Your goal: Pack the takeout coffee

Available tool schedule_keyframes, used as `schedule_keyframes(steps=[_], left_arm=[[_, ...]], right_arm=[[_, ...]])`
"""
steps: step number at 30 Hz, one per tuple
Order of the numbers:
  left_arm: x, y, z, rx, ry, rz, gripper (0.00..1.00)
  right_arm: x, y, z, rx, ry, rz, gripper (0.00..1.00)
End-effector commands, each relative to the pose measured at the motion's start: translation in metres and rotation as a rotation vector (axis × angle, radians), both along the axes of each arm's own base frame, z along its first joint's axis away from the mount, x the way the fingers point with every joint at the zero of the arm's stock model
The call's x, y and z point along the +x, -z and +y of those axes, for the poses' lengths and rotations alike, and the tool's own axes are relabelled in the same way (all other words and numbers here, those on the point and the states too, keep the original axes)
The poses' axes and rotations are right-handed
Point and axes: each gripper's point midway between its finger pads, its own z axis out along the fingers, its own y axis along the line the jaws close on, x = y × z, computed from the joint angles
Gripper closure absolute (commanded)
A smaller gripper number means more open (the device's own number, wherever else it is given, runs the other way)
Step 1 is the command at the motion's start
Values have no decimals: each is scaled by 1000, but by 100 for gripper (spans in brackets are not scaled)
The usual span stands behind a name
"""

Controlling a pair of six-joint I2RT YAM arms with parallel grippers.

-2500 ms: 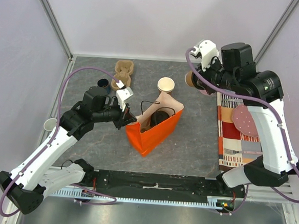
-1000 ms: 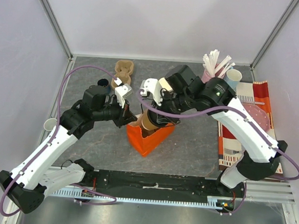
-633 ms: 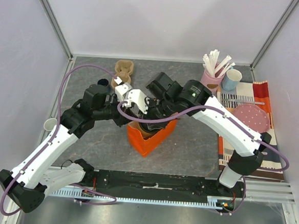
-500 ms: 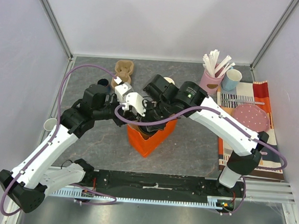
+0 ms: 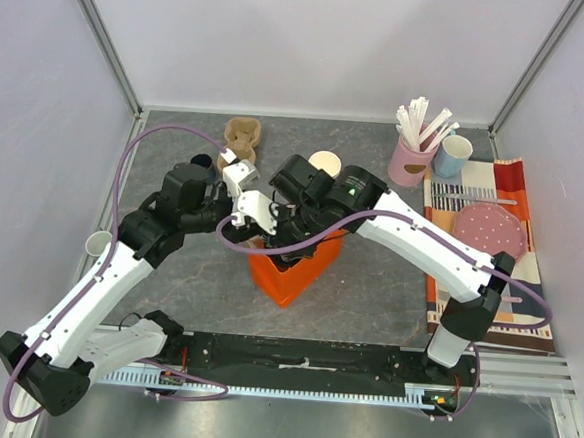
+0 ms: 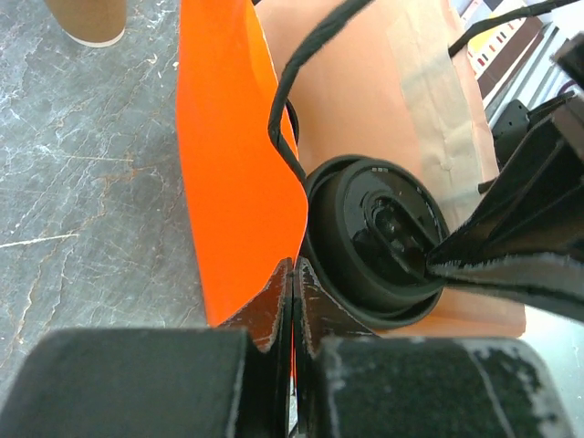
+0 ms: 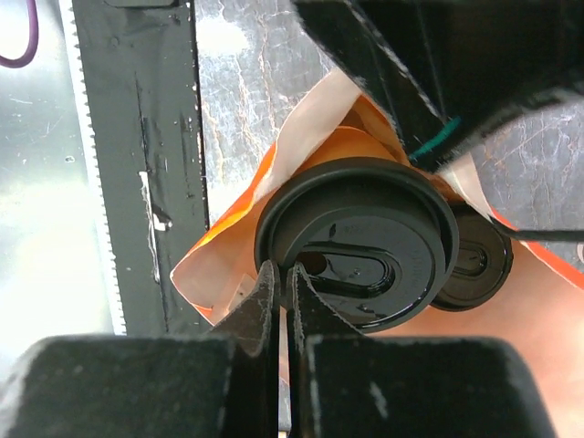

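**Second coffee goes into the bag**

The right gripper (image 7: 283,283), clenched on the rim of 1 lidded cup (image 7: 356,237), now holds it in the mouth of the orange bag (image 5: 303,275). 2.5 seconds earlier it carried that cup over the far right of the table (image 5: 386,306). The other lidded cup (image 7: 476,263) stands just beside it in the bag. The left gripper (image 6: 292,292) stays pinched on the bag's rim. A lidless cup (image 5: 324,163) remains behind the bag.

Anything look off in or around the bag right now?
Nothing spilled or damaged. The orange bag is bent where the left gripper pinches its wall. The held cup and the second cup both have lids seated flat.
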Motion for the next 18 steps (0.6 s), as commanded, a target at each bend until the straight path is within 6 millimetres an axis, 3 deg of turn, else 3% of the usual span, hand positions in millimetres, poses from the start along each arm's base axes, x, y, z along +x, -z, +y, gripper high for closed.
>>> schedule_keyframes(steps=[1, 11, 18], left_arm=[[2, -26, -12, -70, 28, -28, 98], [8, -25, -3, -87, -21, -11, 98], [2, -28, -4, -93, 30, -55, 98]], right_arm=[[-10, 30, 15, -79, -64, 11, 100], [-20, 18, -3, -105, -79, -55, 100], [-9, 38, 7, -140, -135, -61, 100]])
